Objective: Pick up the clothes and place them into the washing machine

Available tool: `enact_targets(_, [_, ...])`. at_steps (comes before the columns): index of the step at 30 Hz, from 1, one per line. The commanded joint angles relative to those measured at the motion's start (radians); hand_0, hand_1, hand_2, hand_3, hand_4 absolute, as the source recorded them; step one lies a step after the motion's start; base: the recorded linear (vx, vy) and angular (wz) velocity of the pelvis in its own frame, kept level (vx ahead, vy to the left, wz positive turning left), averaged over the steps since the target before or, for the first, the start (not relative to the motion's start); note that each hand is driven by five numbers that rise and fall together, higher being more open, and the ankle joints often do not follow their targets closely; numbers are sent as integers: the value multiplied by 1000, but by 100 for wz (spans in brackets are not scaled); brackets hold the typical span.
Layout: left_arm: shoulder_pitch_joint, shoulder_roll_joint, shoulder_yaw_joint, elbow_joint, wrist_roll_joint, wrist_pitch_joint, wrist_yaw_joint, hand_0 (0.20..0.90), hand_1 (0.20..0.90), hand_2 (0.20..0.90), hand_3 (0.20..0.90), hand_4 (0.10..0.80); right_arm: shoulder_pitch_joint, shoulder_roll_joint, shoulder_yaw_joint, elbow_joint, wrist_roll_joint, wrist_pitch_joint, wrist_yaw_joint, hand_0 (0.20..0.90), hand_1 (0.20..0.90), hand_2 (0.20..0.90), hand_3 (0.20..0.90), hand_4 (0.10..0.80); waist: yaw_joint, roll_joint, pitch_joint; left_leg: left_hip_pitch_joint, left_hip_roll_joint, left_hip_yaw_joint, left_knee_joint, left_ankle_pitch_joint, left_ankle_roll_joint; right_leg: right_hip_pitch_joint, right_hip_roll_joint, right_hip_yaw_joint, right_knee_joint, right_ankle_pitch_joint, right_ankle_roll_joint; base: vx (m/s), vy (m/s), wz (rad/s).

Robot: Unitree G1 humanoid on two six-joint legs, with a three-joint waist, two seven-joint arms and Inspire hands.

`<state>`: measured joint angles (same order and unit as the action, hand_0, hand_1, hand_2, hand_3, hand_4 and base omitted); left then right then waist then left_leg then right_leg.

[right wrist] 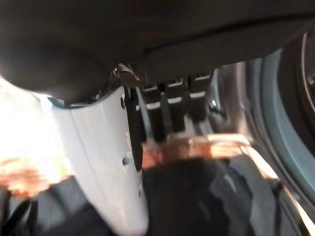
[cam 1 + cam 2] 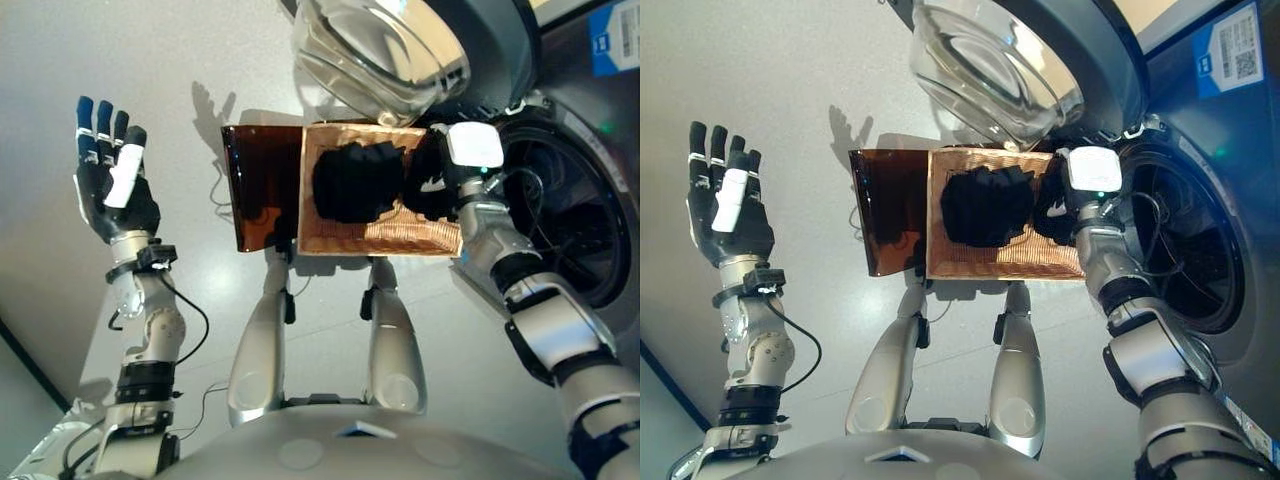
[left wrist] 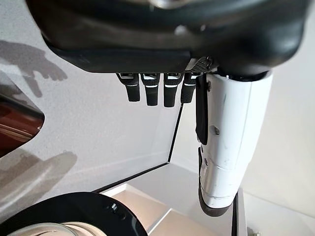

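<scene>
Right hand [image 2: 1065, 215] fingers spread over black clothes [image 2: 985, 205], basket [image 2: 1005, 262]

open door [image 2: 385, 50] overhangs basket [image 2: 420, 238], drum [image 2: 570, 215] partly blocked by right arm

The clothes [image 2: 357, 182] at the frame's centre are plain black, with no pattern that shows. They lie in a basket [image 2: 420, 238] of orange-brown woven ribbing; its lid [image 2: 262, 185], just to the left, is a glossy dark brown. The washing machine [image 2: 1200, 160] along the right edge is dark blue-grey, its drum black, and its door [image 2: 400, 45] at the top centre is clear glass in a dark rim. A blue-and-white label [image 2: 612, 38] sits in the upper right corner. The floor [image 2: 150, 50] is pale grey. The left hand [image 2: 112, 180], at the left, is black with blue fingertips and a white thumb cover; the right hand [image 2: 445, 175] is black under a white plate.
</scene>
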<state>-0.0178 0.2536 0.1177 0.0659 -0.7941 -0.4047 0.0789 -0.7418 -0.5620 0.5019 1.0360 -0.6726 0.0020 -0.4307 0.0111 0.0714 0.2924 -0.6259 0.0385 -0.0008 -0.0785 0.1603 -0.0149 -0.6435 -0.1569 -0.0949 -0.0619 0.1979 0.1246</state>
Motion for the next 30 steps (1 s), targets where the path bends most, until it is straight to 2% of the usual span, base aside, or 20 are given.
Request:
enact_targets(1, [46,76,112,-148,40,-75,-25,900,900,900,900,800,28,-38,38,25,14,10,25,200,200,200,200,300,11,-20,-68,-2,11,4,-9,-44,-101,-102,-39,7,16,32,24,0,0,0])
enact_targets(22, [37,70,125,-134,52,-79,-25,900,900,900,900,800,70,-68,-13,-54,9,5,19,200,200,200,200,300,5,-15,-86,11,14,9,-9,-47,-101,-88,-38,5,12,32,22,0,0,0])
enact_targets(30, [37,61,119,-105,68,-82,-19,900,900,900,900,800,171,-64,-114,-196,152,-64,-5,200,200,200,200,300,-7,-27,-105,53,23,16,-9,-62,-100,-51,-34,7,19,18,23,10,-1,-1])
